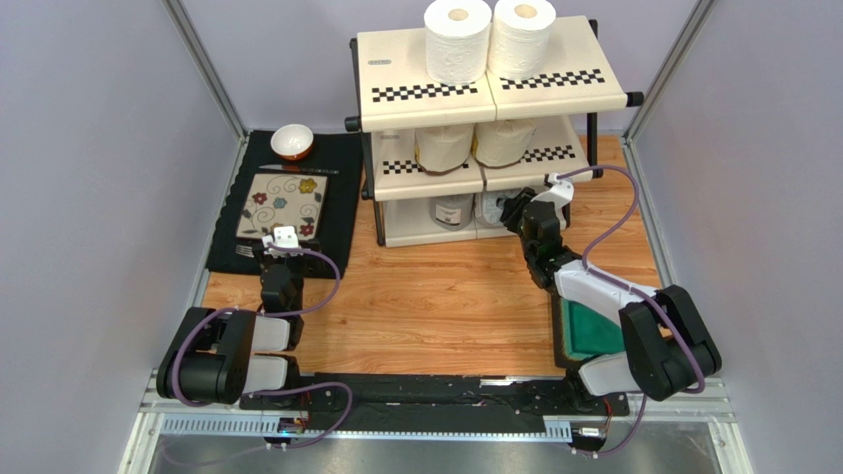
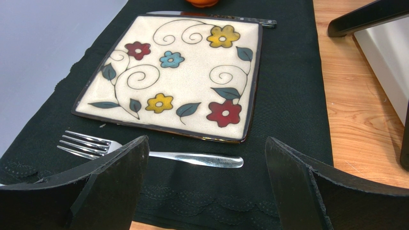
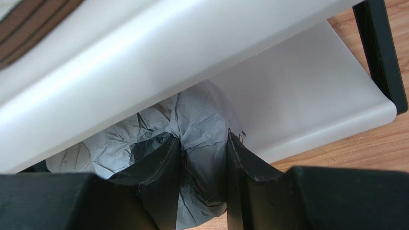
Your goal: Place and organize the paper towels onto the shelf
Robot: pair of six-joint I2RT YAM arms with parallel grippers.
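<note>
Presently on the desk (image 1: 445, 296), item by item.

Shelf (image 1: 391, 59): three tiers, far centre, open front toward the arms.

Top tier: two white paper towels (image 1: 458, 39), upright, side by side, touching.

Middle tier: two cream-wrapped rolls (image 1: 444, 146), paired the same way.

Bottom tier: two grey-wrapped rolls. The left grey roll (image 1: 453, 210) stands under the middle panel; the right grey roll (image 3: 201, 124) is in hand beside it. Stock is sorted one colour to a tier, so the last grey belongs down here next to its twin.

Right gripper (image 1: 516, 210): low under the middle panel's lip, jaws pinching the right grey roll by its wall. One finger seemingly sits in the centre hole and the other outside the crumpled wrap. Judged reason: headroom on this tier looks too slight for a grasp from above, and a wall grip lets the roll go in from the front. The roll sits near the front edge of the bottom panel; whether its base rests fully on it cannot be told.

Left gripper (image 2: 206, 143): jaws spread wide, holding nothing, over the black placemat (image 2: 297, 96), just short of a fork (image 2: 192, 158) and the floral plate (image 2: 182, 76). It is well apart from the shelf, likely to leave the right arm room.

Status, as judged: five rolls shelved, sixth at its slot, release not yet done.
</note>
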